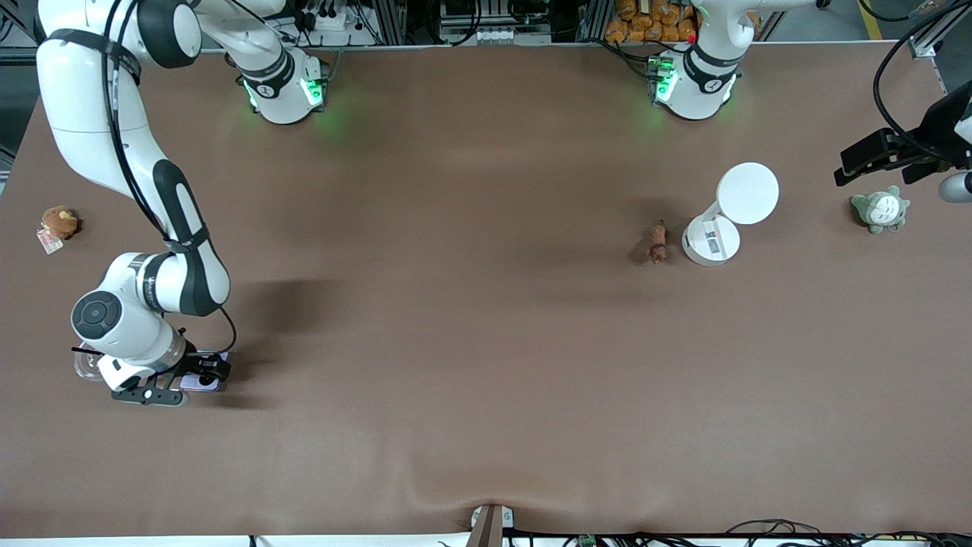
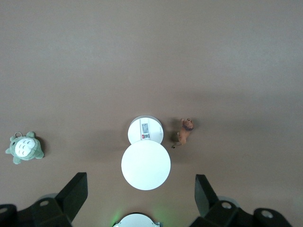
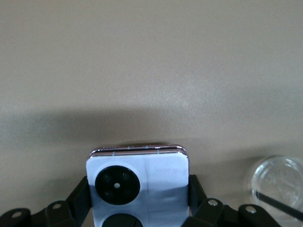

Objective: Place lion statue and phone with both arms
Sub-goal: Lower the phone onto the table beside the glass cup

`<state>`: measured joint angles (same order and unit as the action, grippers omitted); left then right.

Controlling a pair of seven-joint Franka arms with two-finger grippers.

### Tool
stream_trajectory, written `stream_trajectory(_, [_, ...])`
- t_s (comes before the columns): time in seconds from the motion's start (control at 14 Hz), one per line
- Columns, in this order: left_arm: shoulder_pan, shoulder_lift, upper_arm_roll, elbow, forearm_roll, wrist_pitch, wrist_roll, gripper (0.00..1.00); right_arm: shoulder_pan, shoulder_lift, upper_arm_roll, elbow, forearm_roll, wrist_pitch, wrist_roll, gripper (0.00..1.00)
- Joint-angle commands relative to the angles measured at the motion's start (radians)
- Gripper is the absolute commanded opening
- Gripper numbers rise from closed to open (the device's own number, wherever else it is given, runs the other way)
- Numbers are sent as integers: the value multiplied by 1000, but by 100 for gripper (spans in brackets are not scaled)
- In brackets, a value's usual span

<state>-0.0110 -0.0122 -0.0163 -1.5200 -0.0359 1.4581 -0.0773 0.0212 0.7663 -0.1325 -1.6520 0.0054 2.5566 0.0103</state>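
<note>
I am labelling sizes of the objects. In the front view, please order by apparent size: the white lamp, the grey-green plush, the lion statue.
Largest to smallest, as they look in the front view:
1. White lamp
2. Grey-green plush
3. Lion statue

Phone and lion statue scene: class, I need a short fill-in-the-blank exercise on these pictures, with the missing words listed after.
1. The right gripper is shut on the ____.
2. The lion statue lies on the table beside the white ____.
3. The left gripper, high over the table, has its fingers ____.
4. The phone shows black round camera circles on its ____ face.

Missing words: phone; stand; open; lavender
</note>
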Motion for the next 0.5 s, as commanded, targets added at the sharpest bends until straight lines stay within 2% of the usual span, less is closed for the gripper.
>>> stream_trajectory(0.0, [9, 5, -10, 9, 10, 2, 4, 100, -29, 24, 24, 23, 10, 14, -16, 12])
stream_trajectory(0.43, [5, 3, -10, 9, 2, 2, 1, 100, -38, 33, 24, 21, 8, 14, -21, 24])
